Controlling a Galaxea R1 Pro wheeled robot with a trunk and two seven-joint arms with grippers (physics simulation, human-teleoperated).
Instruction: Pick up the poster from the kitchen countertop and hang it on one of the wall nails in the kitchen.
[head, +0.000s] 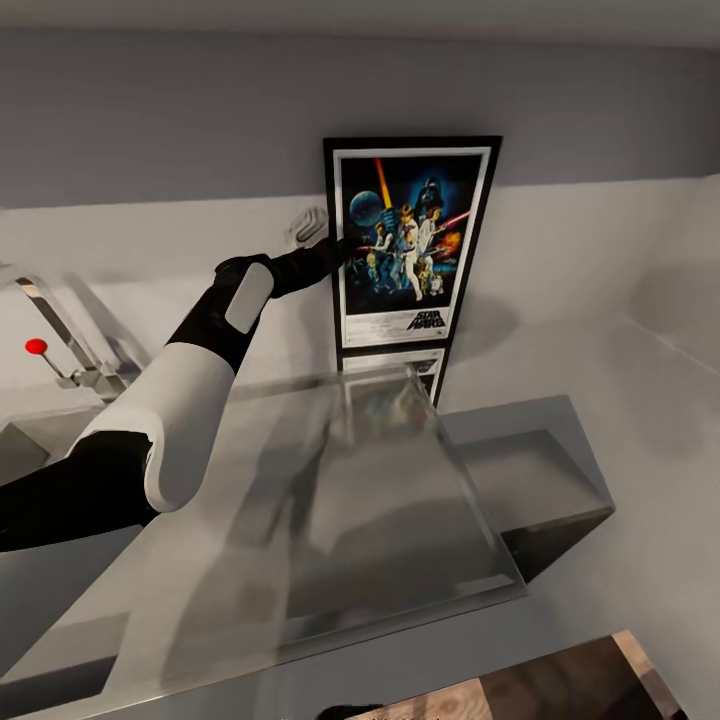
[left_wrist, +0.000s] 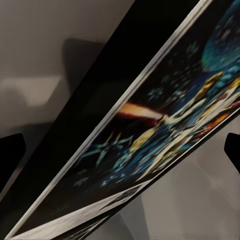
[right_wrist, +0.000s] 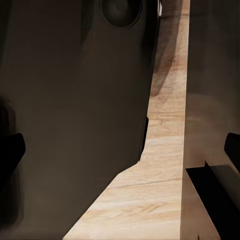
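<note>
Left arm (head: 150, 420) reaches across the desk (head: 330, 500), its end effector (head: 340, 250) spread wide astride the poster (head: 410, 240), propped upright against the wall: thin, stiff, light—grip its frame edge.

The framed rectangular Star Wars poster (head: 412, 240) stands upright at the back of the smooth grey reflective kitchen countertop (head: 400, 520), against the plain pale wall (head: 200, 120) behind it. The black-and-white left robot arm (head: 200, 360) reaches across the countertop from the left; its black left gripper (head: 335, 255) is at the poster's left edge. A metal tap with a red-knobbed lever (head: 40, 350) stands left of the arm. Wooden plank flooring (head: 560, 690) lies before the countertop, lower right.
</note>
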